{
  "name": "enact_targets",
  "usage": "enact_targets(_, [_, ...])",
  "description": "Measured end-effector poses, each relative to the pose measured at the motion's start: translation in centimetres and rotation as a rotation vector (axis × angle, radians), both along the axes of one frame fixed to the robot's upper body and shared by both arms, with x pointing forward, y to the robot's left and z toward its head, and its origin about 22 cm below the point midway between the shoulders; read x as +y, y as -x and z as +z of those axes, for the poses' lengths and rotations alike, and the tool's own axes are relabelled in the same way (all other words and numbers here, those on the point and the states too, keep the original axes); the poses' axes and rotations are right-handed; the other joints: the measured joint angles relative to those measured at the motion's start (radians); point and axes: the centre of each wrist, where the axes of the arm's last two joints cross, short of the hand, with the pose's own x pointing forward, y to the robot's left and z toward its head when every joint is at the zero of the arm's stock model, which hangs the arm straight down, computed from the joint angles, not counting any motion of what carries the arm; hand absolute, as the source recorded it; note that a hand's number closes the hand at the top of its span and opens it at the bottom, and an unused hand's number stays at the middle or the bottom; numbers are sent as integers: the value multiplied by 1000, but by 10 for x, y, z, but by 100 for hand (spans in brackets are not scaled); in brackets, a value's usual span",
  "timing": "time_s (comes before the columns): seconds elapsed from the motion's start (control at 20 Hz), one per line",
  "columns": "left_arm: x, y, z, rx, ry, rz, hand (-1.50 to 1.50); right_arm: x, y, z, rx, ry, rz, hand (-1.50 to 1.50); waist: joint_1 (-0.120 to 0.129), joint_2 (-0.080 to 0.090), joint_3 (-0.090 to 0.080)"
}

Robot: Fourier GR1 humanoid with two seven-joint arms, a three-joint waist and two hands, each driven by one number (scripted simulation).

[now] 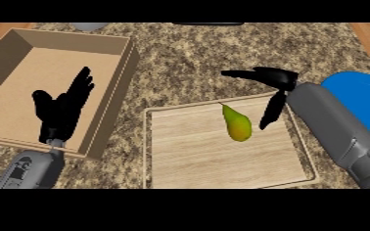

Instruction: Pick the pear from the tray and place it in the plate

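Near the frame's centre, the pear (237,125) lies on the wooden tray (188,161). Right hand (277,80) hovers just beside it, fingers spread, holding nothing. Left hand (63,108) rests open over the box (119,98). Blue plate (350,85) sits at right edge.

Left hand (61,108) rests open, fingers up; right hand (278,85) hovers with fingers spread, thumb hanging down.

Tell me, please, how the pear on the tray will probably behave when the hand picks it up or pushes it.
The pear lies on its side on the flat wooden tray, so a push would probably make it roll or pivot. Its narrow stem end and smooth-looking skin suggest it could slip between fingers. It looks solid, likely stiff rather than floppy. The right hand is open above it.
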Motion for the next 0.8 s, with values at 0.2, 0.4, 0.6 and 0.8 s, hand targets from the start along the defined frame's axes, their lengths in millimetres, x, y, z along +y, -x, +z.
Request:
enact_targets(0.2, [-1, 1, -1, 2, -2, -2, 0, 9, -2, -1, -20, 80, 54, -150, -2, -1, 0])
enact_targets(0.4, [-6, 3, 2, 6, -3, 2, 0, 18, -3, -2, -22, 125, 93, -150, -4, -3, -1])
enact_targets(0.6, [-1, 5, 5, 1, 1, -1, 0, 35, 0, -12, -12, 148, 120, -150, -7, -4, -1])
enact_targets(0.8, [-3, 4, 1, -4, -4, 4, 0, 45, -1, -11, -19, 168, 135, -150, -11, -4, -1])
